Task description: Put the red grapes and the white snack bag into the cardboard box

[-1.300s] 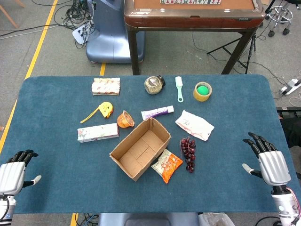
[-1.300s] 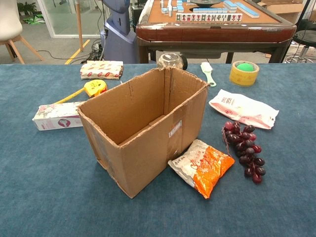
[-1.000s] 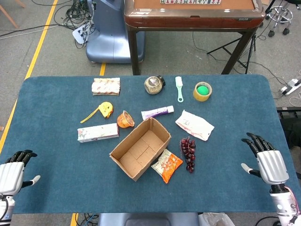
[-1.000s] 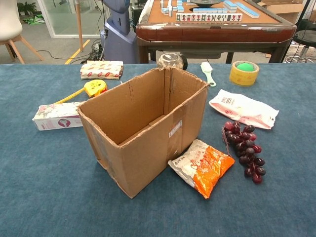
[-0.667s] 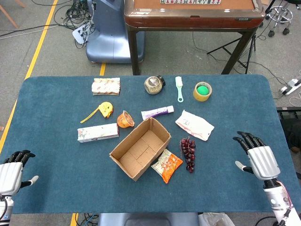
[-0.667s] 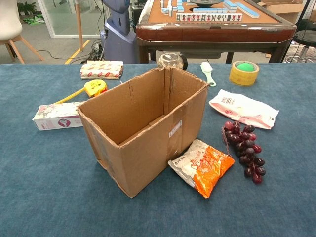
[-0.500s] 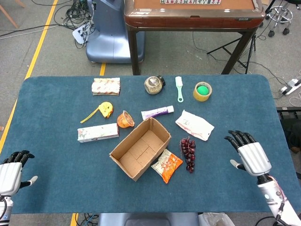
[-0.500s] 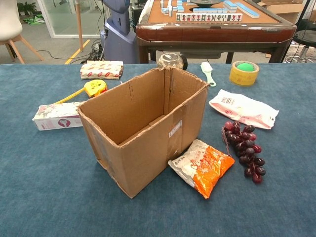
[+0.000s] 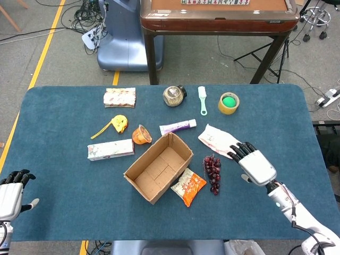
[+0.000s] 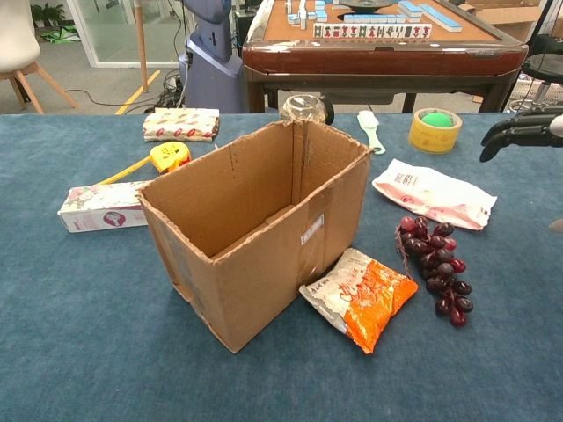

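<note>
The open cardboard box [image 9: 158,167] [image 10: 255,220] stands mid-table with nothing inside. A bunch of red grapes [image 9: 213,172] [image 10: 435,268] lies just to its right. The white snack bag [image 9: 219,141] [image 10: 433,192] lies flat behind the grapes. My right hand [image 9: 255,163] [image 10: 526,130] hovers open, fingers spread, right of the grapes and over the near right end of the bag, holding nothing. My left hand [image 9: 11,193] stays open at the table's near left corner, far from everything.
An orange snack packet [image 9: 188,186] [image 10: 362,296] leans by the box's near right corner. A long white carton [image 9: 110,150], yellow tape measure [image 9: 120,124], orange cup [image 9: 141,135], purple tube [image 9: 178,126], tape roll [image 9: 229,102], brush [image 9: 202,99] and jar [image 9: 173,95] lie behind the box.
My right hand has swept left and forward from the table's right edge toward the white bag and grapes, entering the chest view. The left hand drifted slightly outward. No object moved.
</note>
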You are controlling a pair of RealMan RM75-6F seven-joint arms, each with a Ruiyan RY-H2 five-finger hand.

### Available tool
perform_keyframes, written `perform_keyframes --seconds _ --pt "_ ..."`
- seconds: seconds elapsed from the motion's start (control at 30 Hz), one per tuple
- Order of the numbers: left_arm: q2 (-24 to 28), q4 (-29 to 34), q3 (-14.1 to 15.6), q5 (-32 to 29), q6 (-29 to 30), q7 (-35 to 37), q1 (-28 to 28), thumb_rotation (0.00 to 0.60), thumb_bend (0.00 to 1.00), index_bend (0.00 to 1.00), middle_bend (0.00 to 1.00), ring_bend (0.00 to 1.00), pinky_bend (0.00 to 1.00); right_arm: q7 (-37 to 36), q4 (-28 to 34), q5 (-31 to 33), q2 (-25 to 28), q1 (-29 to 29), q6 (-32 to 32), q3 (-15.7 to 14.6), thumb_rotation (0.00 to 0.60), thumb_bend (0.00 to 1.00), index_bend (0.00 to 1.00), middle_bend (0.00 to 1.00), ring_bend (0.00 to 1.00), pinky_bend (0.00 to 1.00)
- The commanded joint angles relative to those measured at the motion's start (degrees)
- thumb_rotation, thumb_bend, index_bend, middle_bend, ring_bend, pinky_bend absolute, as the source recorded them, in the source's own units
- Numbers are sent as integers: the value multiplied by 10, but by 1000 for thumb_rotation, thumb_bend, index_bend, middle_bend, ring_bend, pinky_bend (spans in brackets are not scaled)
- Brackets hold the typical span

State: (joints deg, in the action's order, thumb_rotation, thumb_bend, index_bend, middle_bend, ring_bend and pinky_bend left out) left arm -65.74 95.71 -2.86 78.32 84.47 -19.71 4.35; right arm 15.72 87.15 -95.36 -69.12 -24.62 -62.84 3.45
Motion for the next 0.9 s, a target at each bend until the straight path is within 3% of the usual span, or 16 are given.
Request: perform_keyframes --seconds 0.03,0.9 --pt "1 0 0 -2 -1 -3 0 600 55 381 254 209 363 16 -2 7 -7 -15 22 -2 600 0 240 172 134 205" --pt "22 26 -10 -37 2 -44 -1 600 56 410 272 209 363 49 -72 65 -116 -105 133 -6 600 50 321 200 134 205"
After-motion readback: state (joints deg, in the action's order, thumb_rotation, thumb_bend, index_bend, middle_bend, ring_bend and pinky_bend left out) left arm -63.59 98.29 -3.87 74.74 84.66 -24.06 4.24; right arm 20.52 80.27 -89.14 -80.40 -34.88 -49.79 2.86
